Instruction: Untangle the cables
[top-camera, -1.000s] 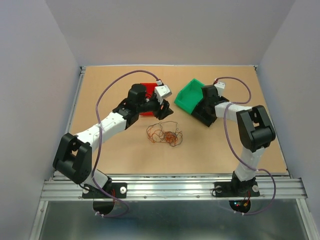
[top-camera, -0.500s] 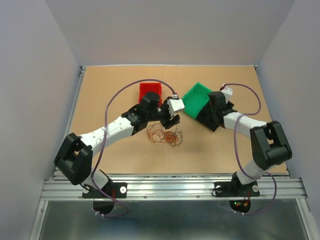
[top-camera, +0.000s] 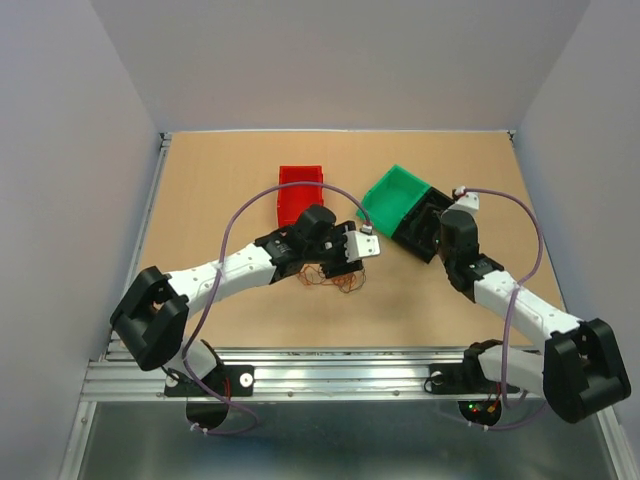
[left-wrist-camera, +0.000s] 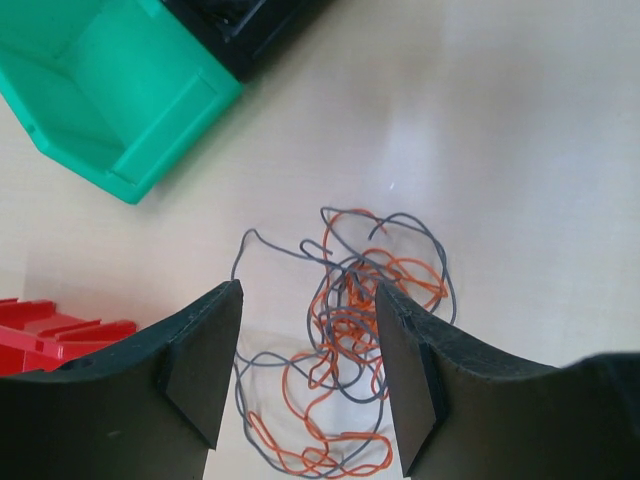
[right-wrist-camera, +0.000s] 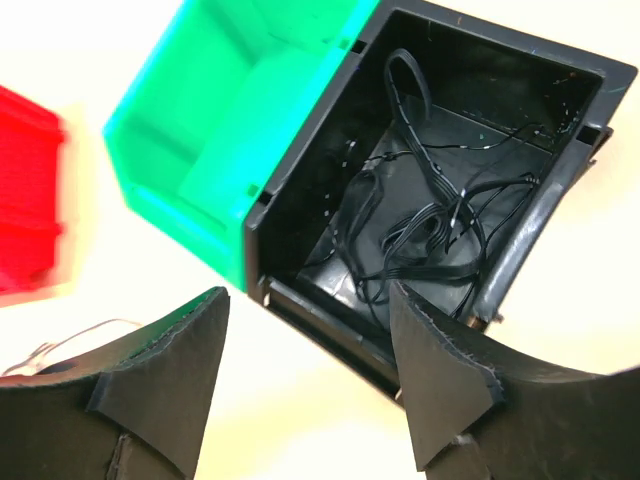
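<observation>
Black fingers of the left gripper (left-wrist-camera: 308, 330) stand spread wide with nothing between them. They are poised directly above the cables (left-wrist-camera: 345, 335), a loose knot of orange and dark grey strands looped through one another. The knot lies on the bare table (top-camera: 220, 180) near its middle, slightly toward the near edge.

The right gripper (right-wrist-camera: 308, 330) is likewise parted and empty. It hangs over the black bin (right-wrist-camera: 300, 180), which sits toward the far right of the table. A coil of black wire (right-wrist-camera: 430, 230) lies on that bin's floor, apart from the knot. The green bin (right-wrist-camera: 230, 120) sits just beside the black one, and what shows of its inside is bare. The red bin (top-camera: 298, 190) sits nearer the far edge, beyond the knot, and looks empty from above.

By my judgement the job is partly done. One black strand seems to be sorted away. The orange and grey strands remain intertwined and need pulling apart, presumably into the two coloured bins.
</observation>
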